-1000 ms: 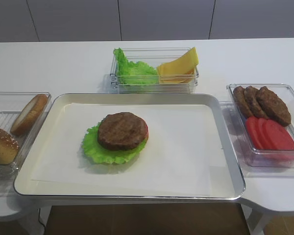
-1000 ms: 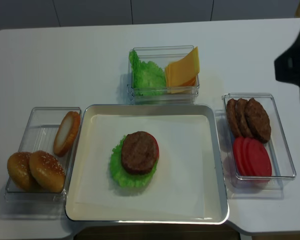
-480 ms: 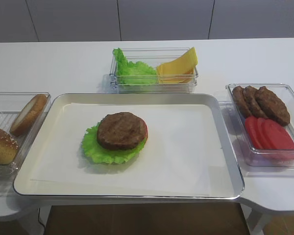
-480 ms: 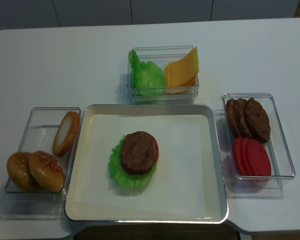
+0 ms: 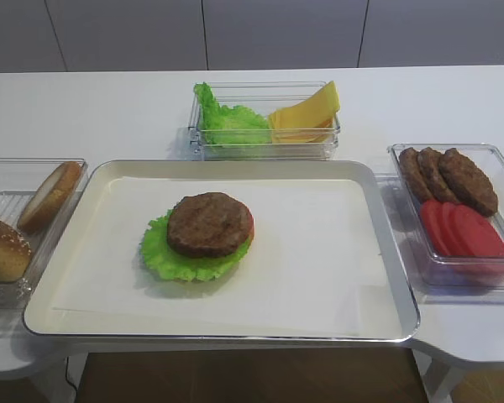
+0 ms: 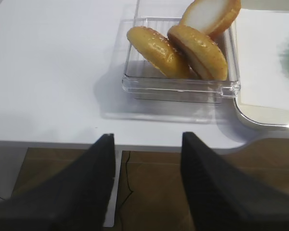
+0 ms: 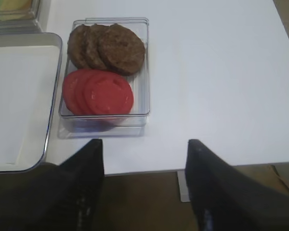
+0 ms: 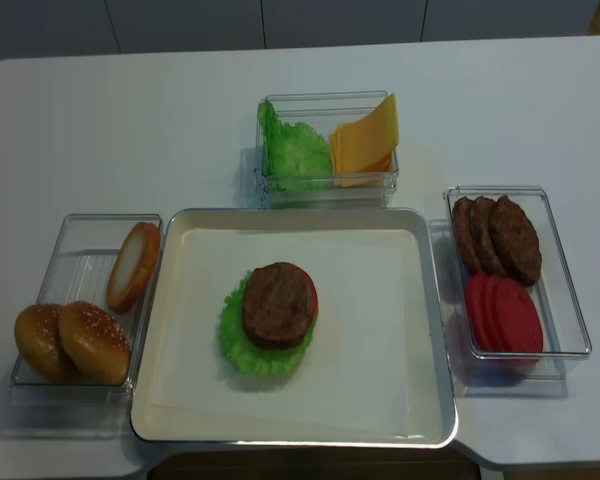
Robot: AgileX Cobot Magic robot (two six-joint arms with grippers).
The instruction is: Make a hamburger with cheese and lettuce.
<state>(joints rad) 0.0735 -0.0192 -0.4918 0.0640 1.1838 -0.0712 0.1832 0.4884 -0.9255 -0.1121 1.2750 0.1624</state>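
The hamburger point(image 5: 208, 228) sits left of centre on the tray, a brown patty on top of a red tomato edge and a green leaf; it also shows in the realsense view point(image 8: 277, 308). The cheese point(image 5: 307, 113) point(image 8: 365, 140) and the lettuce point(image 5: 227, 122) point(image 8: 292, 150) share a clear bin behind the tray. My right gripper point(image 7: 144, 142) is open and empty over the table's front edge, near the patty and tomato bin. My left gripper point(image 6: 148, 137) is open and empty at the front edge by the bun bin. Neither gripper shows in the high views.
The metal tray point(image 8: 300, 214) is lined with white paper. The left bin point(image 8: 80, 250) holds sesame bun tops point(image 8: 90, 340) point(image 6: 159, 50) and a bun half point(image 8: 133, 265). The right bin point(image 7: 103, 122) holds loose patties point(image 7: 108, 45) and tomato slices point(image 7: 98, 94).
A dark arm at the right edge of the realsense view a second ago has left that view. The food has not moved.
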